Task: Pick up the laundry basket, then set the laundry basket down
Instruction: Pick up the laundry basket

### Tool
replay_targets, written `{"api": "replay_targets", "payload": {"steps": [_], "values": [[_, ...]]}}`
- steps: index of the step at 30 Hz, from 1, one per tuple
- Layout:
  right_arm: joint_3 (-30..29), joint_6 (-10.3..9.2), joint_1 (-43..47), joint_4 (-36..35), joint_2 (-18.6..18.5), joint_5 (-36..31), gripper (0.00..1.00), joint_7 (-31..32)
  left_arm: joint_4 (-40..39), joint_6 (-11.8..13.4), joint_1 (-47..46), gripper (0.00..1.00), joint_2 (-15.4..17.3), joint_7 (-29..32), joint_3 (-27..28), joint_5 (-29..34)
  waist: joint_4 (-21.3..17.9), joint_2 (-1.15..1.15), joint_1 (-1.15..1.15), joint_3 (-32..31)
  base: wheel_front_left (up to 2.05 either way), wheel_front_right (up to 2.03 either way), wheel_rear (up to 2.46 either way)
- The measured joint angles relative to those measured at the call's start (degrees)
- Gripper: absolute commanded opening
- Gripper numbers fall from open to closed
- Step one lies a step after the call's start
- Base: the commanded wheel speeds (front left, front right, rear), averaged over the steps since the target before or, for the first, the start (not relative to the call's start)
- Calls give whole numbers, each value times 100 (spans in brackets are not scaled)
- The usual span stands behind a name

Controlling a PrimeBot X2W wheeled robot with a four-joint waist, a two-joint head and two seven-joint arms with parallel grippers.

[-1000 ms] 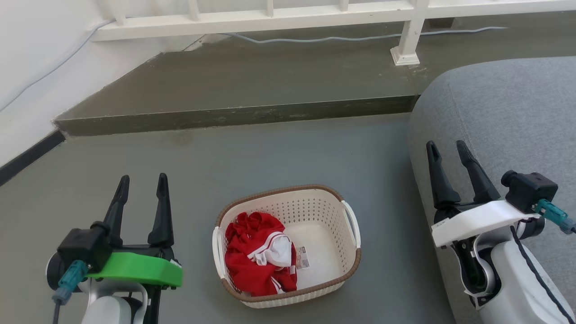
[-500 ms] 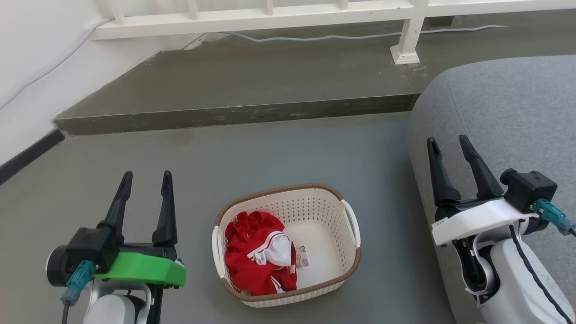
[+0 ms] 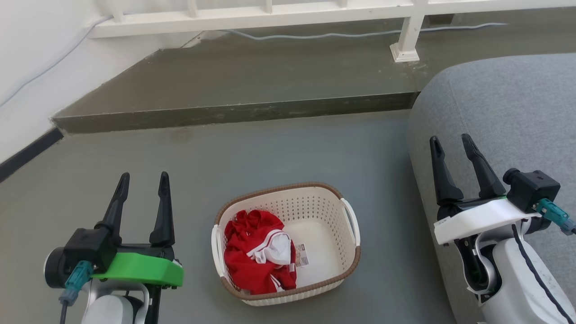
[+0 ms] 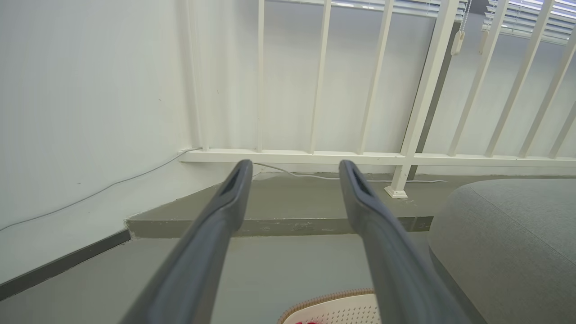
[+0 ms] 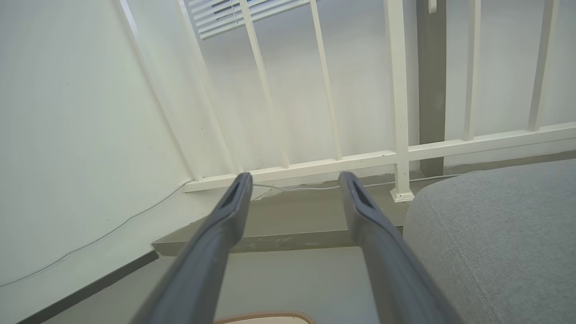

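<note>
The laundry basket (image 3: 301, 208) sits flat on the grey floor (image 3: 279, 148), straight ahead of me and low in the head view. A crumpled red garment (image 3: 254, 252) fills its left half, and the right half is bare apart from a small label (image 3: 302, 256). One white handle (image 3: 217, 252) faces my left side, the other handle (image 3: 352, 220) my right.

My left tool (image 3: 143, 175) hangs to the left of the basket, near it but not touching, its two fingers spread apart and holding nothing. My right tool (image 3: 450, 138) is farther off on the other side, over the edge of the grey sofa (image 3: 504, 103), likewise spread and empty. Both point forward past the basket rather than down at it. Each wrist view catches a sliver of the brown rim at its bottom edge.

I judge that the lift has not begun. To do it well I should bring both tools down and inward together, one to each handle. Then I should close evenly and raise the basket level, so the clothing on the left does not tip it. The right tool has the longer way to go and must clear the sofa.
</note>
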Motion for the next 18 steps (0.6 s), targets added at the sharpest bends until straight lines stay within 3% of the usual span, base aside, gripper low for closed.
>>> {"api": "replay_targets", "payload": {"steps": [18], "values": [[-260, 96, -248, 132, 69, 40, 100, 0, -57, 33, -229, 100, -5, 0, 2, -224, -82, 0, 0, 701, 0, 0, 0]]}}
